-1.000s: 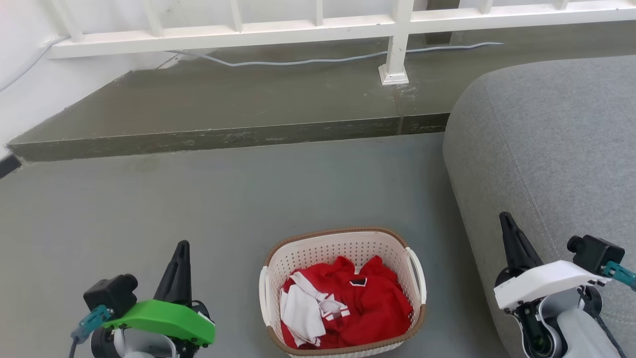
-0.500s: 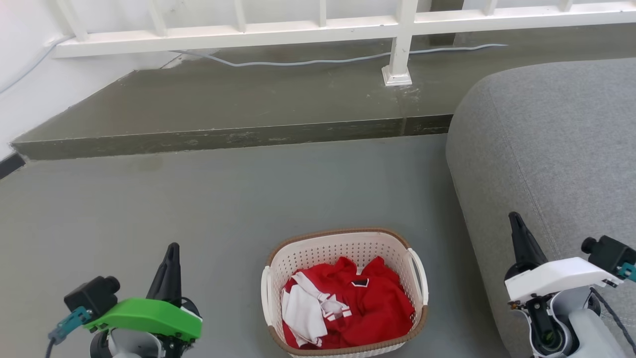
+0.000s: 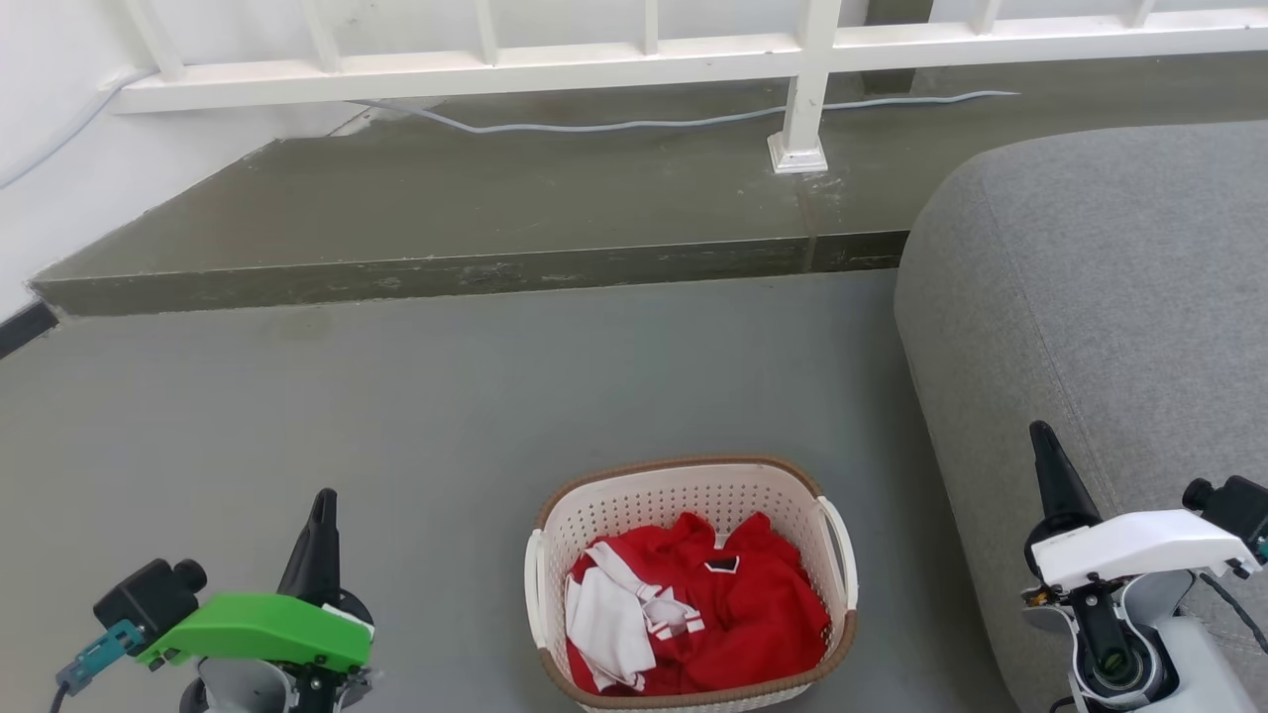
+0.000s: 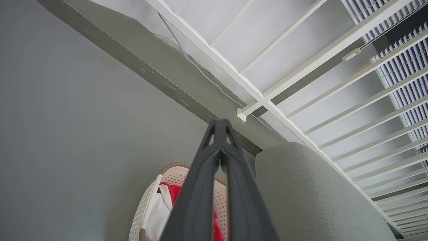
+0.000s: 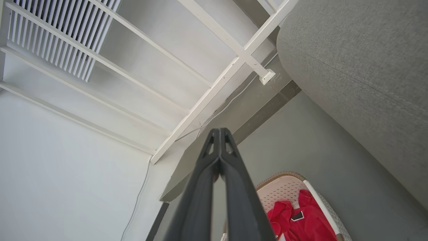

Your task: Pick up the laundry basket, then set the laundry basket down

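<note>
Both hands had slid outward and lower in the head view over the past second. The left hand, under its green cover, sat nearer the lower left corner. The right hand, under its white cover, sat nearer the lower right, in front of the rounded grey fabric sofa. That whole view had also drifted a little, so the white slatted railing showed slightly lower and to the right; that was the camera, not the room

The cream-white perforated plastic, brown-rimmed laundry basket stood on the grey floor as before, between the two hands and well apart from each, near the sofa's front, its white side handles untouched. Red and white clothes lay heaped inside it

Each hand was drawn narrow and held nothing: in the left wrist view its two long dark fingers met at the tips, and the right wrist view showed its fingers pressed together the same way

Beyond the basket a pale cable ran along the olive raised step under the railing
</note>
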Available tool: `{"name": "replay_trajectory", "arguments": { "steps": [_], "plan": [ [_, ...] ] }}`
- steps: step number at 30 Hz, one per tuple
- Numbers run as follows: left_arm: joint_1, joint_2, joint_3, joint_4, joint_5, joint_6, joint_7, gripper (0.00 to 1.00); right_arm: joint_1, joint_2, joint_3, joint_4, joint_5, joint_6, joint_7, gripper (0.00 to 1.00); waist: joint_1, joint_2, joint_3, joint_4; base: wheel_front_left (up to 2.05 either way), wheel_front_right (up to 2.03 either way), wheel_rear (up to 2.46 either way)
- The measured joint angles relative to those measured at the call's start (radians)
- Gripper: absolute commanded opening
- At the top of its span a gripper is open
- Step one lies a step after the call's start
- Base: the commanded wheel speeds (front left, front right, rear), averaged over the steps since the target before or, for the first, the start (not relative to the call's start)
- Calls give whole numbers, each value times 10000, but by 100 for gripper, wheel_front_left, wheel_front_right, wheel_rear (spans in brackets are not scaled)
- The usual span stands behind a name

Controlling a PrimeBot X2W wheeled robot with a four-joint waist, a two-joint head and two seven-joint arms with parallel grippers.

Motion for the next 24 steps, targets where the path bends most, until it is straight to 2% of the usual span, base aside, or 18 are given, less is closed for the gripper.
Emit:
{"name": "replay_trajectory", "arguments": {
  "steps": [24],
  "plan": [
    [-24,6,692,121,-2855,-151,838,0,-90,194,-717,-128,2719,82,832,0,0,0,-37,147,0,0,0]
  ]
}}
